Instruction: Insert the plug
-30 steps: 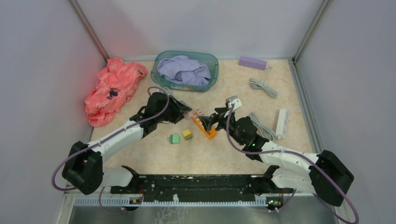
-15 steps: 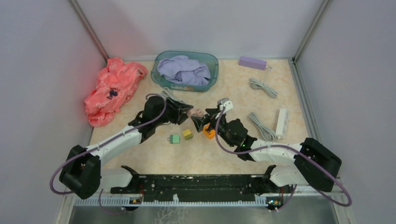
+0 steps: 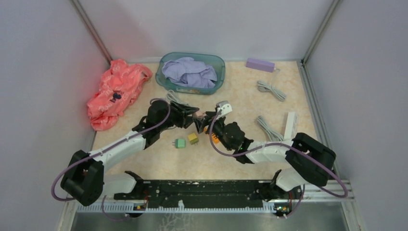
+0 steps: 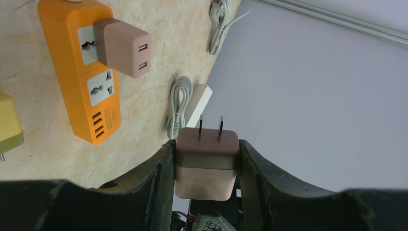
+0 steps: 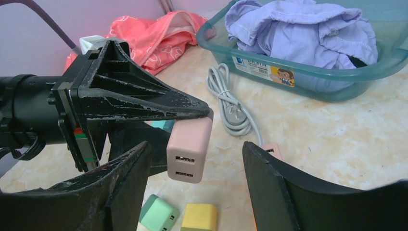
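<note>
My left gripper (image 4: 207, 144) is shut on a pink two-prong plug (image 4: 207, 168), prongs pointing away, held above the table. In the right wrist view the same plug (image 5: 189, 149) hangs between the open jaws of my right gripper (image 5: 195, 178), which do not touch it. The orange power strip (image 4: 91, 77) lies on the table with another pink plug (image 4: 122, 45) in its upper socket. Its lower socket is free. In the top view the two grippers, left (image 3: 192, 114) and right (image 3: 207, 122), meet over the strip (image 3: 215, 138), which is mostly hidden.
A green plug (image 3: 180, 143) and a yellow plug (image 3: 193, 138) lie just in front of the grippers. A teal basket (image 3: 219, 60) of lilac cloth and a pink cloth (image 3: 115, 91) are behind. A white power strip (image 3: 290, 126) and coiled cables (image 3: 269, 130) lie to the right.
My right arm has swung left and its open gripper now brackets the plug held by my left gripper. The left gripper has risen slightly, still holding the plug.
</note>
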{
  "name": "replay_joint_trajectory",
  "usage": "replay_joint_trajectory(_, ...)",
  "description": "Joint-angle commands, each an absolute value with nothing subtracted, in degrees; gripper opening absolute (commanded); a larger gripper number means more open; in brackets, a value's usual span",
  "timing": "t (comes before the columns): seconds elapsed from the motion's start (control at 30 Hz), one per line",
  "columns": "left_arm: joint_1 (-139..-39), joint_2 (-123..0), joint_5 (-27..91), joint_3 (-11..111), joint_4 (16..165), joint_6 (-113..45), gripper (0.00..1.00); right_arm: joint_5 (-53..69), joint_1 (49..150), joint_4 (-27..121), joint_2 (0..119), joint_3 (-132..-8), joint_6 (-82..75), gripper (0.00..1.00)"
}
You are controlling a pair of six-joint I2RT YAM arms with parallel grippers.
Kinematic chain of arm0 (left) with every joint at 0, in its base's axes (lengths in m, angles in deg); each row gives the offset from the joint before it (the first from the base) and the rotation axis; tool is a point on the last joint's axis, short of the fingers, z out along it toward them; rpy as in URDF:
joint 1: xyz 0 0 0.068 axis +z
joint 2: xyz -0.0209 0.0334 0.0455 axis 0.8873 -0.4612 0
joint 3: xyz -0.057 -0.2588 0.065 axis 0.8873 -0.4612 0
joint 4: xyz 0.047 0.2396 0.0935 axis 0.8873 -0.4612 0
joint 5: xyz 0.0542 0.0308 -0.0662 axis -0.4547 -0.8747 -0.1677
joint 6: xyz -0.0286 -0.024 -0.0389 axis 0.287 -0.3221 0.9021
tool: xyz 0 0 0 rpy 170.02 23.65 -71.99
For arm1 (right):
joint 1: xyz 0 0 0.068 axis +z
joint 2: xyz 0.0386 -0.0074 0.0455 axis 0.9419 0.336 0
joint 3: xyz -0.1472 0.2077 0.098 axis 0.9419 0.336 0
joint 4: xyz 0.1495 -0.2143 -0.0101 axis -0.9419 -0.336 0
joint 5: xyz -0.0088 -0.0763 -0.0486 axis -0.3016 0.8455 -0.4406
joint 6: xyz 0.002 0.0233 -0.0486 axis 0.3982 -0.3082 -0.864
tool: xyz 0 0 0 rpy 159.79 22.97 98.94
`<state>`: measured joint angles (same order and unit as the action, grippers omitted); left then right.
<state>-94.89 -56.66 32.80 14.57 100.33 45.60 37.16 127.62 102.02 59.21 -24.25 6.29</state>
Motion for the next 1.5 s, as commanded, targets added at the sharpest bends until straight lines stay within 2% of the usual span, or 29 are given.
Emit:
replay_joint_trajectory(0.0,-95.0,-55.1,33.1,13.5,103.5,47.9,0.00,39.2,129.0,106.4,61.3,-27.8,5.6,0.67)
replay_joint_trajectory(0.37,-95.3,-54.6,33.3,11.9,105.5,49.0,0.00,41.6,129.9,108.0,64.3,-28.4,4.9,0.50)
replay_joint_trajectory(0.53,-95.5,-54.6,33.6,11.4,105.6,49.1,0.01,42.4,129.9,108.3,64.3,-28.4,4.0,0.37)
replay_joint_trajectory(0.63,-95.5,-54.5,33.8,10.3,106.4,49.4,0.07,41.9,129.9,108.4,63.9,-28.2,2.9,0.26)
replay_joint_trajectory(0.77,-95.5,-54.2,33.8,8.9,107.4,48.1,0.23,40.7,129.9,106.8,62.2,-27.9,0.9,0.03)
replay_joint_trajectory(0.8,-95.5,-54.1,33.5,8.7,107.3,47.5,0.28,40.7,129.9,105.7,61.6,-27.9,0.6,0.00)
replay_joint_trajectory(0.9,-95.5,-53.8,33.0,8.8,106.5,44.9,0.43,40.1,129.9,103.0,59.3,-27.4,-0.6,0.00)
replay_joint_trajectory(1.1,-95.5,-53.8,30.3,9.3,104.6,36.8,0.63,37.8,129.8,91.1,53.6,-28.1,-2.2,0.00)
replay_joint_trajectory(1.23,-95.5,-54.0,30.1,9.3,105.0,28.9,0.71,35.1,128.9,80.2,49.7,-29.8,-2.7,0.00)
replay_joint_trajectory(1.47,-95.5,-54.0,30.8,12.1,101.1,12.1,0.79,30.0,125.5,58.9,46.1,-37.5,-2.8,0.00)
